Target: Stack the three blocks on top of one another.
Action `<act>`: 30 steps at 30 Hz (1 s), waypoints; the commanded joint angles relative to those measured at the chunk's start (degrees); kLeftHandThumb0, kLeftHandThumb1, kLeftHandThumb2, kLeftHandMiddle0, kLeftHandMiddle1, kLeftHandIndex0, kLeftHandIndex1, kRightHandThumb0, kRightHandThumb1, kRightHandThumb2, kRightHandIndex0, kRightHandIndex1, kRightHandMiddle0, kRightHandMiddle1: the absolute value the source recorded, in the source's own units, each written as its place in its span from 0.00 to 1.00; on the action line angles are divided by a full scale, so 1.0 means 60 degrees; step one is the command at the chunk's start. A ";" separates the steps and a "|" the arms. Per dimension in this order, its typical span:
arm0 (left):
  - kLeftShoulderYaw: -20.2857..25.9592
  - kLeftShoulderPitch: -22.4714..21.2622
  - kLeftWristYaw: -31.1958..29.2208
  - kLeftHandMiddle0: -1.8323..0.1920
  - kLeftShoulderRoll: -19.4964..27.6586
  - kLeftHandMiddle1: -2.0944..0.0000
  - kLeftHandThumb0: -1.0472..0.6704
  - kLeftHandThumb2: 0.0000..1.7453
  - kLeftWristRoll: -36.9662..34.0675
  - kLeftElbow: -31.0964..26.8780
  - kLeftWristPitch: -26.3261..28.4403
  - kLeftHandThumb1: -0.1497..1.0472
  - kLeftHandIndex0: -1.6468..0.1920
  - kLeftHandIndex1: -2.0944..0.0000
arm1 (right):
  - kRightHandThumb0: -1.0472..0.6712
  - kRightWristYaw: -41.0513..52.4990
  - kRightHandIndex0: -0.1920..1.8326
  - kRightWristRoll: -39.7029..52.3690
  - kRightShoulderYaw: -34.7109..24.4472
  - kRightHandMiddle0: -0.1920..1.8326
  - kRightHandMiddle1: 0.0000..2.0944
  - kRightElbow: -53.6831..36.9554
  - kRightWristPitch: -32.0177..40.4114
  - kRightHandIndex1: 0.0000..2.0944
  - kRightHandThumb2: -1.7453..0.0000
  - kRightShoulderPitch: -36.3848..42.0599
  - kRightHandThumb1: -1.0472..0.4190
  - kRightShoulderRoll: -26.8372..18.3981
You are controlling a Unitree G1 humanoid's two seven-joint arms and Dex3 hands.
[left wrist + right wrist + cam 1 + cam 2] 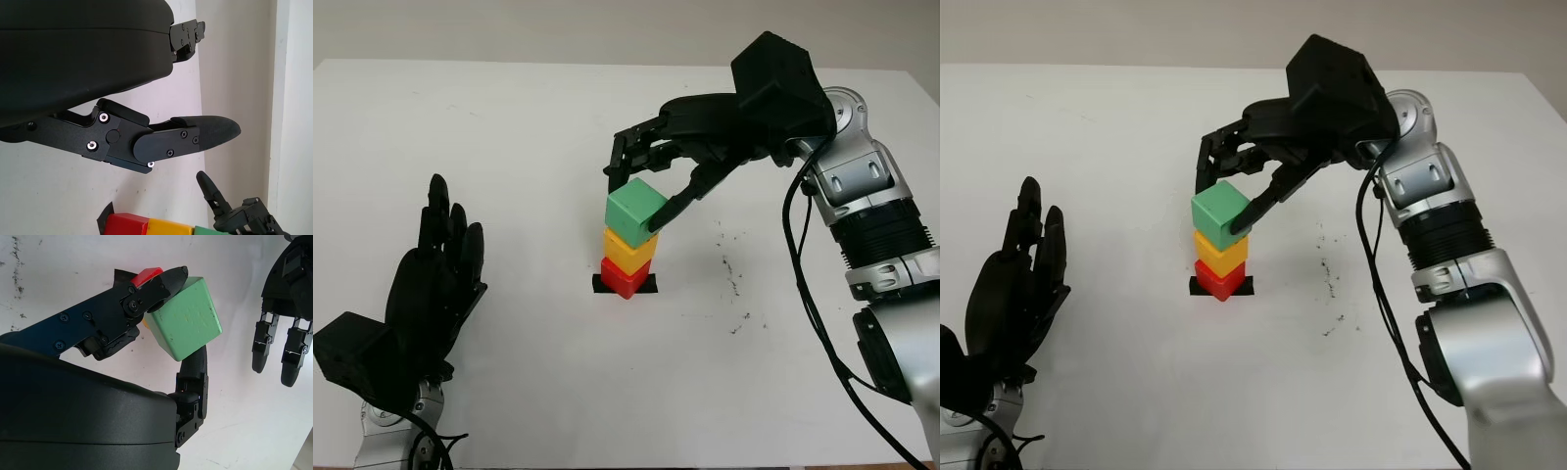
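Blocks were already in one column when you reached this point: the small red cube (pixel 625 276) sat on a black tape mark (pixel 649 285) near the middle of the white table (pixel 509 147), the yellow cube (pixel 628 249) rested on it, and the pale green cube (pixel 635 211) sat on top, turned a little out of line with the two below. Your right hand (pixel 651 186) was pinching that green cube, with the thumb pressed against its near-right face and the other fingers (pixel 626 157) curled over its far side. That opposed grip likely kept the cube square and steady while it settled onto the yellow one. I could not tell from these pictures whether its full weight was already on the stack. The right arm came in from the right, bent at the elbow, with the forearm rising and the black hand shell reaching leftward over the tower, so the palm stayed above and clear of the lower cubes. Your left hand (pixel 435 274) was open, holding nothing, raised well apart to the left of the stack, palm roughly toward it, probably parked out of the way. I judged the task nearly complete, with only a gentle release left, and a nudge on release was the main risk.
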 commanded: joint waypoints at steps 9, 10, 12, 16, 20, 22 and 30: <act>-0.0008 0.0039 0.0007 1.00 -0.0012 0.97 0.23 0.32 0.0028 -0.0137 -0.0106 1.00 1.00 0.99 | 0.32 0.0091 0.21 0.0077 -0.0025 0.29 0.71 -0.0179 -0.0026 0.02 0.97 0.0074 0.10 0.0061; -0.0007 0.0032 0.0016 0.99 -0.0024 0.97 0.23 0.32 0.0020 -0.0134 -0.0105 1.00 1.00 0.99 | 0.32 0.0108 0.21 0.0078 -0.0024 0.29 0.71 -0.0179 -0.0006 0.02 0.97 0.0075 0.10 0.0062; -0.0018 0.0030 0.0030 0.99 -0.0005 0.97 0.22 0.32 0.0054 -0.0148 -0.0075 1.00 1.00 0.98 | 0.32 0.0133 0.21 0.0055 -0.0015 0.29 0.71 -0.0207 0.0038 0.02 0.97 0.0081 0.10 0.0049; -0.0009 0.0012 -0.0006 1.00 -0.0016 0.98 0.23 0.32 0.0027 -0.0088 -0.0187 1.00 1.00 0.99 | 0.31 0.0275 0.19 0.0092 -0.0022 0.24 0.67 -0.0233 0.0156 0.02 0.97 0.0074 0.11 0.0033; -0.0036 0.0024 -0.0004 1.00 0.0002 0.98 0.22 0.32 0.0047 -0.0096 -0.0143 1.00 1.00 0.99 | 0.25 0.0354 0.16 -0.0089 0.0094 0.17 0.55 -0.0282 0.0069 0.01 0.97 0.0066 0.12 -0.0059; -0.0036 0.0018 0.0026 1.00 -0.0020 0.98 0.22 0.32 0.0035 -0.0099 -0.0111 1.00 1.00 0.99 | 0.24 0.0390 0.14 -0.0155 0.0130 0.16 0.49 -0.0317 0.0050 0.01 0.97 0.0063 0.13 -0.0084; -0.0024 0.0008 -0.0008 1.00 -0.0046 0.98 0.22 0.31 -0.0108 -0.0101 -0.0077 1.00 1.00 0.99 | 0.22 0.0433 0.09 -0.0293 0.0172 0.12 0.38 -0.0479 0.0086 0.01 0.97 0.0062 0.13 -0.0132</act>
